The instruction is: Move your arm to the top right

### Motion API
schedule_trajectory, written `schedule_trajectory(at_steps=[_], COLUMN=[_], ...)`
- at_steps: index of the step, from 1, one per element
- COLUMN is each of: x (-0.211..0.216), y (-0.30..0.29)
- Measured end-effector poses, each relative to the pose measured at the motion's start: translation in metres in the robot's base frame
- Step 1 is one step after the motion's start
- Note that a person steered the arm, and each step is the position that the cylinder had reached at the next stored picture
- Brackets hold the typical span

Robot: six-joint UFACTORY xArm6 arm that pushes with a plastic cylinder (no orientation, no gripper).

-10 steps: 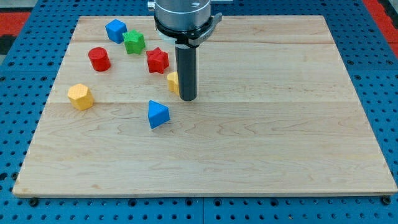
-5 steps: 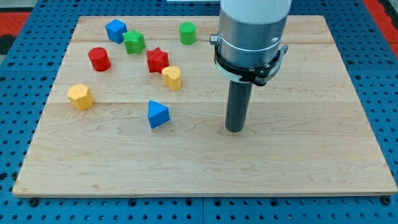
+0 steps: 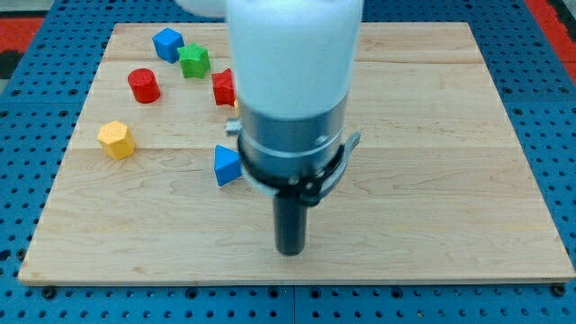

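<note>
My tip [image 3: 290, 251] rests on the wooden board [image 3: 450, 180] near its bottom edge, at the middle of the view. The arm body rises above it and hides the board's middle. A blue triangular block [image 3: 225, 165] lies up and left of the tip, partly behind the arm. A red star block [image 3: 222, 87] is half hidden by the arm. A green star block [image 3: 193, 61], a blue block [image 3: 167, 43], a red cylinder [image 3: 143, 85] and a yellow hexagonal block [image 3: 116, 139] sit at the view's upper left.
The board lies on a blue pegboard table [image 3: 27, 180]. A red patch [image 3: 551, 16] shows at the view's top right corner. The yellow heart block and the green cylinder are hidden behind the arm.
My tip has moved from beside the yellow heart block to the right, then down and left toward the board's bottom edge. The blocks have not moved. The arm now hides two blocks.
</note>
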State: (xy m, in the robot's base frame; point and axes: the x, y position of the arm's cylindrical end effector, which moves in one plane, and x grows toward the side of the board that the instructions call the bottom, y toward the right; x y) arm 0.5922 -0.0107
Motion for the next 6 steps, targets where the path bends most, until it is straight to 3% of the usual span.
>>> schedule_trajectory(at_steps=[4,5,6], x=[0.000,0.000,-0.075], y=[-0.020,0.059,0.182])
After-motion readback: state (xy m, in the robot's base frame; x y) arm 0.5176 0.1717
